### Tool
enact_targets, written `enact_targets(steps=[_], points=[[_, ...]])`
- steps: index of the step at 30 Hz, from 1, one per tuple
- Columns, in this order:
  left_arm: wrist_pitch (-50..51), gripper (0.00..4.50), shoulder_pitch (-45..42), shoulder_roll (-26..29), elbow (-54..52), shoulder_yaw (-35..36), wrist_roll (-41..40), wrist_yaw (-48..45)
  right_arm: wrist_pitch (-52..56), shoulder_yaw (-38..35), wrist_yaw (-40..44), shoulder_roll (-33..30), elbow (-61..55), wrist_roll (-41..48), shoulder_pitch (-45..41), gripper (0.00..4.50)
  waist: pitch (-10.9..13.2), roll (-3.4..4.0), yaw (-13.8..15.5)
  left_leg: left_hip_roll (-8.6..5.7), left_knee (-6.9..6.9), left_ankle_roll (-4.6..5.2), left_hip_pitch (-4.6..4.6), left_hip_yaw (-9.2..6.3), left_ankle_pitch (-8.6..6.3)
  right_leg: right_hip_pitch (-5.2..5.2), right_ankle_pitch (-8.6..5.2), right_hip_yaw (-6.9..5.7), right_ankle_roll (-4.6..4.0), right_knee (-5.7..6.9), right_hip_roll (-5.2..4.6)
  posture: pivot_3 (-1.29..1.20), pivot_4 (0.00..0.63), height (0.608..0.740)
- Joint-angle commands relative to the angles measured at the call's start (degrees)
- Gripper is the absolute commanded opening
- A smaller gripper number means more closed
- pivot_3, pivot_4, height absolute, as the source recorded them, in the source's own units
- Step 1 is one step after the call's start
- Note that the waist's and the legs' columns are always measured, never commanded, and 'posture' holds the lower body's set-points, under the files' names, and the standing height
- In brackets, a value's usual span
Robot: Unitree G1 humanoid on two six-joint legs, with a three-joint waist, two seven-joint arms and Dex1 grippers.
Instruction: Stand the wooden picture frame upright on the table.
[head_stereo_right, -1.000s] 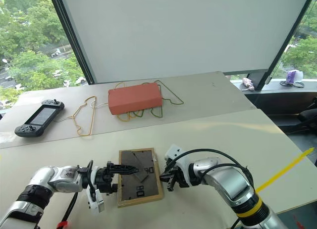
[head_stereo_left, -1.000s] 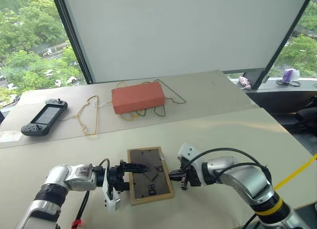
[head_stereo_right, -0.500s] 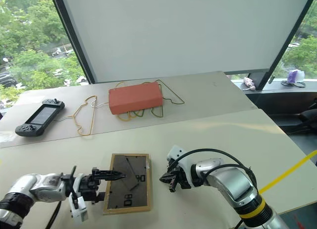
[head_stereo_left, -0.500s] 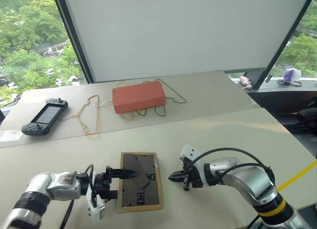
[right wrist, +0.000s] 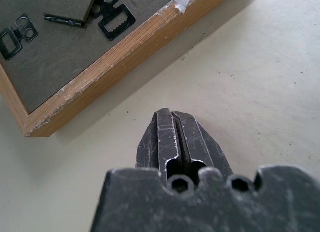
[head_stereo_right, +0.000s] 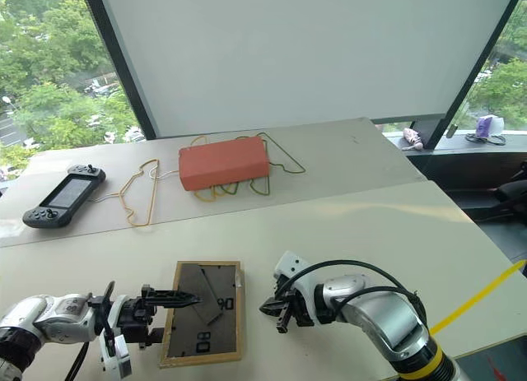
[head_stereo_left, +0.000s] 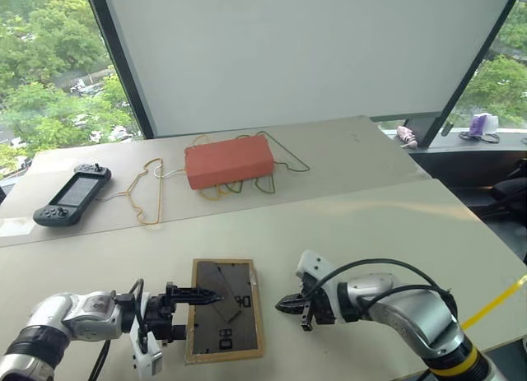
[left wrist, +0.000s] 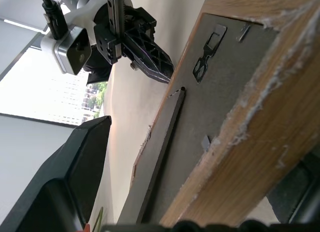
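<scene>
- The wooden picture frame (head_stereo_left: 224, 309) lies flat, grey back up, on the table (head_stereo_left: 387, 225) at six o'clock.
- Our left gripper (head_stereo_left: 198, 308) straddles its nine o'clock edge, fingers spread wide (not yet clamped).
- Our right gripper (head_stereo_left: 286, 304) waits pinched closed at three o'clock; we should grip firmly before tilting.

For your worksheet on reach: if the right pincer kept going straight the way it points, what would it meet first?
Probably the bare table just short of the picture frame; the shut right pincer tilts downward toward the frame's near edge.
</scene>
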Motion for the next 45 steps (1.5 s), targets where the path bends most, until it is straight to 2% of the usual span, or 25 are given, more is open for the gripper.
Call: enact_targets(steps=[1, 6, 7, 12, 14, 16, 18, 20, 21, 25, 32, 39, 45], points=[[-1.3, 3.04, -0.51, 0.91, -0.49, -0.33, -1.57, -0.22, 0.72, -0.05, -1.06, -0.33, 0.44, -0.31, 0.17, 0.0, 0.0, 0.0, 0.03, 0.0, 0.0, 0.0, 0.0, 0.0, 0.0, 0.0, 0.0, 0.0, 0.0, 0.0, 0.0, 0.0, 0.15, 0.74], [-1.3, 1.36, -0.63, 0.53, 0.07, 0.16, -1.0, -0.46, 0.2, -0.9, -1.27, -0.79, 1.56, -0.72, -0.17, 0.0, -0.01, -0.02, 0.15, 0.0, 0.01, 0.0, 0.0, 0.0, 0.0, 0.01, 0.0, 0.0, 0.0, 0.01, 0.0, 0.0, 0.15, 0.74], [-1.3, 1.21, -0.68, 0.39, 0.22, 0.26, -0.83, -0.58, -0.03, -1.49, -1.69, -0.69, 2.07, -0.98, -0.3, 0.0, -0.01, -0.01, 0.17, 0.0, 0.01, 0.0, 0.05, -0.01, 0.0, 0.05, 0.0, 0.0, 0.0, 0.02, -0.01, 0.0, 0.15, 0.74], [-1.26, 1.16, -0.84, -0.86, 0.7, 1.08, 0.39, -1.12, -0.81, -7.87, -3.91, -1.13, 4.91, -1.77, -2.97, 0.0, -0.01, -0.01, 0.2, -0.01, 0.02, -0.01, 0.12, 0.01, 0.01, 0.11, 0.0, 0.01, 0.0, 0.04, -0.01, 0.0, 0.15, 0.74], [-1.14, 1.16, -0.75, -1.45, 0.65, 1.41, 0.61, -1.01, -1.47, -10.78, -3.73, -3.16, 5.97, -1.99, -5.02, 0.0, 0.01, 0.02, 0.33, -0.01, 0.04, -0.03, 0.1, 0.01, 0.02, 0.1, 0.01, 0.01, -0.01, 0.05, -0.01, 0.0, 0.15, 0.74], [-1.09, 1.16, -0.9, -2.21, 0.59, 1.84, 1.27, -1.14, -1.32, -13.89, -3.96, -4.01, 8.57, -1.62, -8.44, 0.0, 0.01, 0.03, 0.41, -0.02, 0.04, -0.07, 0.05, 0.01, 0.04, 0.06, 0.01, 0.01, -0.01, 0.05, -0.04, 0.0, 0.15, 0.74], [-0.94, 1.16, -1.11, -2.99, 0.63, 2.07, 1.99, -1.31, -0.06, -16.32, -4.0, -1.91, 11.32, 0.54, -13.24, 0.0, 0.02, 0.04, 0.29, -0.02, 0.02, -0.07, 0.04, 0.01, 0.04, 0.02, 0.01, 0.0, -0.01, 0.03, -0.03, 0.0, 0.15, 0.74], [-0.88, 1.16, -1.3, -3.8, 0.64, 2.29, 2.68, -1.36, 1.03, -16.42, -3.1, 1.26, 13.42, 2.76, -17.91, 0.59, 0.02, 0.04, 0.04, -0.01, -0.03, -0.07, 0.05, 0.0, 0.04, 0.01, 0.01, 0.0, -0.02, 0.03, -0.01, 0.0, 0.15, 0.74], [-0.84, 1.16, -1.48, -4.17, 0.74, 2.32, 2.96, -1.35, 1.42, -16.06, -2.48, 2.47, 14.19, 3.53, -19.63, 0.69, 0.02, 0.05, -0.17, 0.0, -0.08, -0.07, 0.09, 0.0, 0.04, 0.02, 0.01, 0.0, -0.02, 0.03, 0.0, 0.0, 0.15, 0.74], [-1.24, 1.16, -2.03, -5.19, 0.98, 2.57, 3.89, -1.06, 7.83, -17.13, 0.13, 11.94, 17.72, 11.73, -26.53, 2.14, 0.02, 0.09, -0.51, -0.01, -0.12, -0.06, 0.11, -0.01, 0.04, 0.0, 0.02, 0.0, -0.03, 0.01, 0.0, 0.0, 0.15, 0.74], [-1.04, 1.16, -2.58, -6.87, 0.25, 3.7, 5.71, -0.29, 11.37, -9.64, 7.24, 15.22, 26.44, 14.32, -30.78, 4.45, 0.03, 0.14, -0.14, -0.08, -0.13, -0.08, -0.04, -0.01, 0.04, -0.14, 0.03, -0.63, -0.05, -0.02, -0.29, 0.0, 0.15, 0.74], [-0.77, 1.16, -2.79, -8.25, -0.72, 4.46, 6.54, 0.21, 10.1, -0.99, 13.16, 14.9, 30.68, 12.63, -29.8, 4.45, 0.04, 0.14, -0.34, -0.08, -0.21, -0.1, -0.05, -0.02, 0.05, -0.19, 0.03, -0.69, -0.05, -0.03, -0.31, 0.0, 0.15, 0.74], [0.09, 1.16, -2.44, -8.64, -2.29, 3.92, 5.44, -0.01, 5.53, 2.51, 14.77, 17.6, 37.79, 8.69, -31.18, 4.45, 0.03, 0.15, -0.53, -0.08, -0.21, -0.1, -0.04, -0.02, 0.05, -0.19, 0.03, -0.69, -0.05, -0.01, -0.31, 0.0, 0.15, 0.74]])
